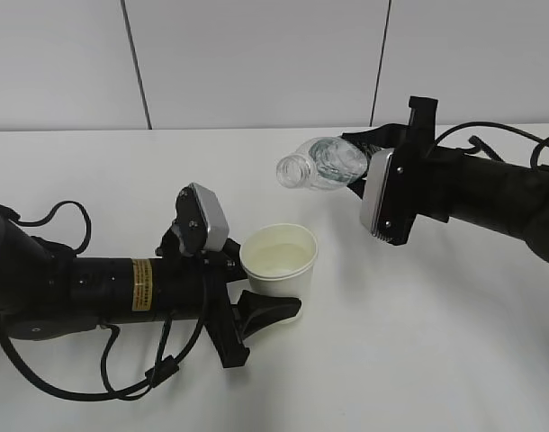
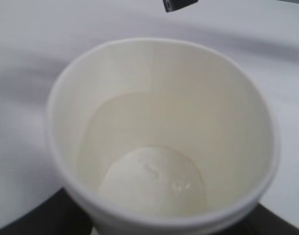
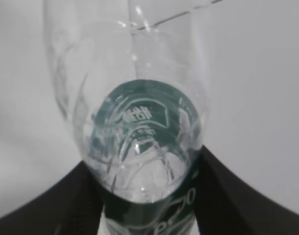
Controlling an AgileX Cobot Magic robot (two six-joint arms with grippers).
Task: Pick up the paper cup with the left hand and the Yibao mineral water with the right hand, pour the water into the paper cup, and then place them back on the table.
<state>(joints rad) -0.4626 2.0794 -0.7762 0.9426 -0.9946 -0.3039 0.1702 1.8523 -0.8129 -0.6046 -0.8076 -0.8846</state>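
Note:
The off-white paper cup (image 1: 279,261) stands upright between the fingers of my left gripper (image 1: 256,301), which is shut on it near its base; water lies in the cup's bottom (image 2: 154,181). My right gripper (image 1: 360,184) is shut on the Yibao mineral water bottle (image 1: 321,164), gripping its green label band (image 3: 154,215). The bottle is held in the air, lying almost level, with its open mouth pointing left, above and just behind the cup. The clear bottle looks nearly empty in the right wrist view.
The white table (image 1: 418,342) spreads under both arms. Black cables loop beside the left arm (image 1: 67,216) and below it, and behind the right arm (image 1: 490,144). A grey panelled wall (image 1: 256,63) closes the far side.

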